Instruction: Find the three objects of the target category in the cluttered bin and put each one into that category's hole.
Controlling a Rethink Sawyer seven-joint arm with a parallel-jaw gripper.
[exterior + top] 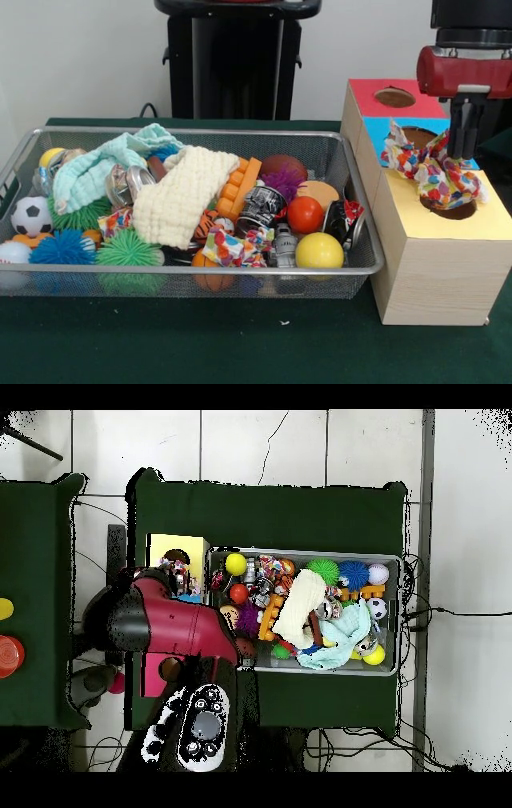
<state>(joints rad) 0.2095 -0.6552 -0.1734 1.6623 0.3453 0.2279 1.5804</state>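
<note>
While the end effector [464,152] hangs over the wooden box [436,264] at the right of the front view, its dark fingers reach down into a bunch of confetti-print cloth [432,172] that lies across the blue and yellow sections. They appear to be pinching the cloth, likely so it can be fed into the round yellow-section hole [454,210], whose edge shows just under the fabric. The cloth spreads wider than that hole, so stuffing it through probably calls for a downward push. A second hole [395,97] sits in the red section behind. Left of the box, the bin [160,272] fills the middle of the frame. Another confetti cloth [228,248] lies near its front rim, between an orange ball and a small grey figure, beside a yellow ball [319,250]. A possible third scrap [116,220] peeks out below the cream waffle cloth [188,196], which partly covers it and would hinder a grasp. The mint towel [100,168] drapes over the upper left clutter.

In the overhead view, the red arm [180,629] rises from the bottom and covers most of the box, leaving its yellow end [170,546] showing. The end effector itself is hidden here. The bin's rim [400,614] lies right of centre on the green table [280,514].
</note>
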